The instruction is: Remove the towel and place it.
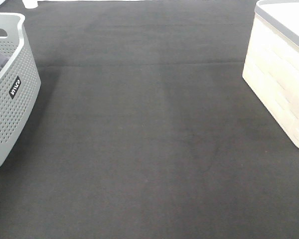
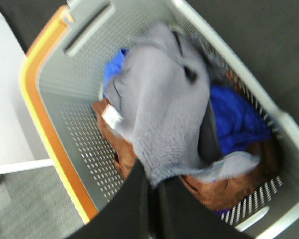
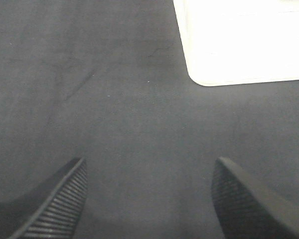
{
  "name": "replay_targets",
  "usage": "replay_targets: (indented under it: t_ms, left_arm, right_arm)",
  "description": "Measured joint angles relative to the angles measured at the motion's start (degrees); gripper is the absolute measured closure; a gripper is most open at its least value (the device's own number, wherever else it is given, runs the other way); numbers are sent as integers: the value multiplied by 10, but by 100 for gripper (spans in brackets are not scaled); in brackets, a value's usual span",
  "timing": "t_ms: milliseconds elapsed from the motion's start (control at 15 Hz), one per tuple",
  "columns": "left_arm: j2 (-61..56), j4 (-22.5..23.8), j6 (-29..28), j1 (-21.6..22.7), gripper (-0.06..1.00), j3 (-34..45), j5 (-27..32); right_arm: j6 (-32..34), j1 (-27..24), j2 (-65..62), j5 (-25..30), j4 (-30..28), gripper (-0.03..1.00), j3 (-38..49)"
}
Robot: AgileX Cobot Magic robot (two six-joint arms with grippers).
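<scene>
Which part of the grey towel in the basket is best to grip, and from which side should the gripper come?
Grip the bunched edge of the towel, where the left gripper pinches it. Come from above, through the open top: the basket walls close every side, and the towel lies heaped over the blue cloth and brown cloth, so a top pinch likely takes it alone.

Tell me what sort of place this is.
Probably a laundry-handling test bench: a grey basket of cloths and a white bin on a black mat, with the towel pinched by the left gripper.
</scene>
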Motion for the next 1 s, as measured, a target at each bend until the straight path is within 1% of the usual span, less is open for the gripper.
replay_targets:
  t_ms: [67,133,267,400,533,600,667,733,800,867,1000]
  left_arm:
    - [-15,-9,0,0,94,0,-4]
    - [-26,-26,2,0,94,0,-11]
    - [-29,-62,5,0,94,-19,-13]
    - [-30,-104,6,0,94,-59,-13]
    - [-29,-158,11,0,94,-107,-14]
    - [-28,-193,25,0,94,-126,-14]
    - [-24,-226,36,0,94,-143,-14]
    - [-21,-244,42,0,94,-151,-14]
    - [-12,-306,55,-7,94,-183,-15]
    - [-5,-318,59,-28,94,-198,-21]
    - [17,-328,73,-93,94,-227,-44]
  right_arm:
    - [-5,0,2,-4,12,28,-1]
    - [-26,0,12,-15,32,28,-9]
    - [-91,0,54,-36,104,28,-31]
    - [-167,0,101,-51,191,28,-52]
    - [-216,0,144,-58,278,28,-64]
    - [-242,0,163,-61,314,28,-67]
    - [-280,0,180,-66,345,28,-68]
    - [-301,0,187,-69,360,28,-68]
    - [-370,0,225,-96,428,28,-69]
    - [-411,0,249,-107,465,28,-71]
    - [-503,0,297,-112,554,28,-72]
